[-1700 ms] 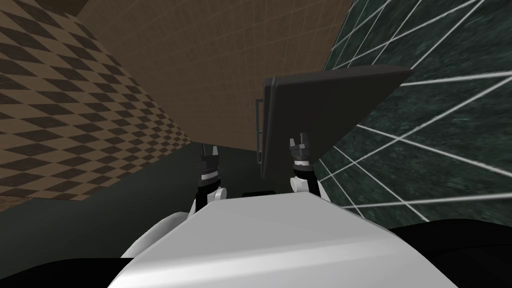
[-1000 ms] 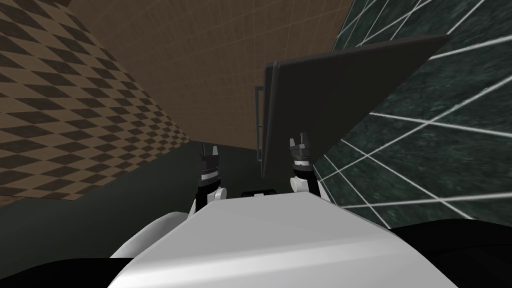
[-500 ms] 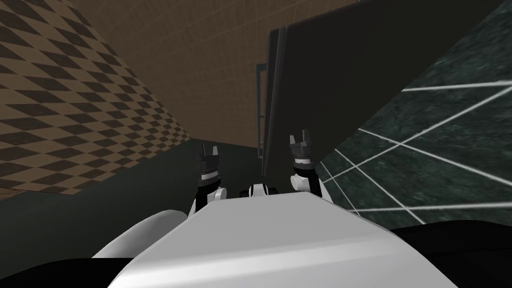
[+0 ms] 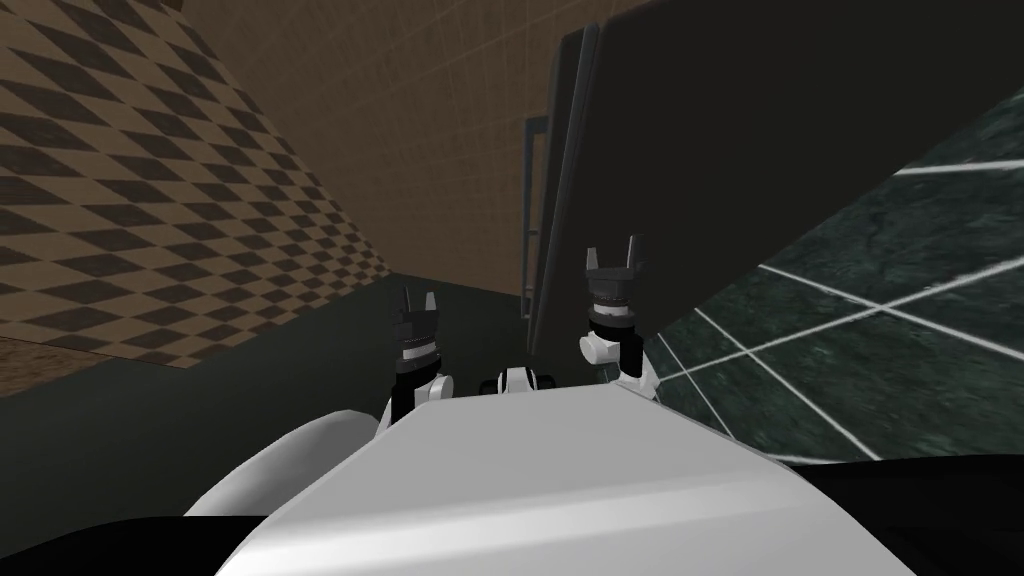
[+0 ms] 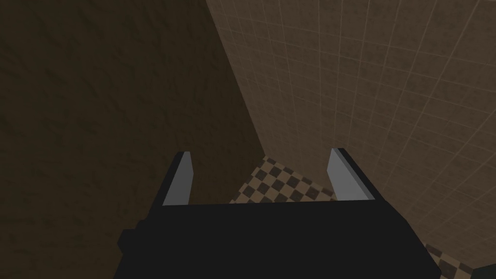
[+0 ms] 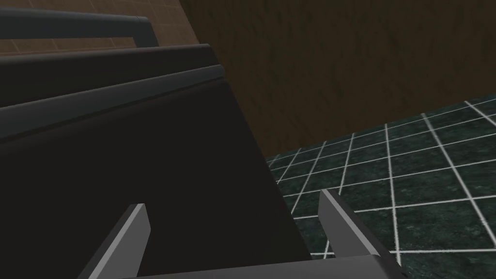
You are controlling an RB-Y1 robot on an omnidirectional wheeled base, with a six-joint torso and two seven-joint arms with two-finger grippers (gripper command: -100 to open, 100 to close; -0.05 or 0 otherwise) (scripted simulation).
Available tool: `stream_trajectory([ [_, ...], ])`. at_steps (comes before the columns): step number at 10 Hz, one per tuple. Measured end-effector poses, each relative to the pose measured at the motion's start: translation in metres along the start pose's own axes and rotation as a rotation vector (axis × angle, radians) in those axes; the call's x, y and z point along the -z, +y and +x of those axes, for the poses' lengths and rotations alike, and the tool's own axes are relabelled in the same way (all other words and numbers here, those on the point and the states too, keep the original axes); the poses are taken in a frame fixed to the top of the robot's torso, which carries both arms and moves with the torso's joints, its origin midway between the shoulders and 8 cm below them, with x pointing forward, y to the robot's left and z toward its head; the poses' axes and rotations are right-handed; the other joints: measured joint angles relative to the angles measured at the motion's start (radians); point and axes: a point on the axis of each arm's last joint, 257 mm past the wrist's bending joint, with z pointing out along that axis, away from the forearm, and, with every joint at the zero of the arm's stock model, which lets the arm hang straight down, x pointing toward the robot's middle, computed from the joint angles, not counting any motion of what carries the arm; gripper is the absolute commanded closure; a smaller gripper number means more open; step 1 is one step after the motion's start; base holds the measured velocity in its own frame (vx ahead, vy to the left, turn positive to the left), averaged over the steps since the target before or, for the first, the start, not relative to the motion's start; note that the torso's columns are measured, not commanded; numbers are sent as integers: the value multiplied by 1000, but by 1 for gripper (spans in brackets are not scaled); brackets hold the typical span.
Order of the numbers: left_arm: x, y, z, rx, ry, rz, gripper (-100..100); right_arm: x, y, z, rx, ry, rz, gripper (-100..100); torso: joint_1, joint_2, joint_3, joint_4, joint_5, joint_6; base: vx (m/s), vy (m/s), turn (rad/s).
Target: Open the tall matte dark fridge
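The tall dark fridge [image 4: 760, 130] fills the upper right of the frame, side face towards me, and its door [image 4: 562, 150] looks shut. The slim bar handle [image 4: 530, 200] runs down its left edge, upper centre. The right tool [image 4: 612, 248], blades apart, sits at centre beside that edge, probably lining up for the handle. The left tool [image 4: 419, 295], also apart, idles left of centre.

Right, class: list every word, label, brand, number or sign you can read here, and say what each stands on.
None can be read. The dark fridge, its bar handle, the brown tiled wall, the left gripper and the right gripper bear no writing.
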Motion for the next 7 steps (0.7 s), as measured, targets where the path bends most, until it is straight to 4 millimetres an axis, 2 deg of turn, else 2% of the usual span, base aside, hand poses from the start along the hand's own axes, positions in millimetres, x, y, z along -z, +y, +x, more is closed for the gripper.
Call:
stream_trajectory([
  [3,0,0,0,0,0,0,0,-24,42,4,-54,8,-165,-100,0,-1,-1,0,0,0,46,-5,82],
  [7,0,0,0,0,0,0,0,-38,87,-3,-123,-1,-346,-100,0,-1,-1,0,0,0,43,-2,113],
])
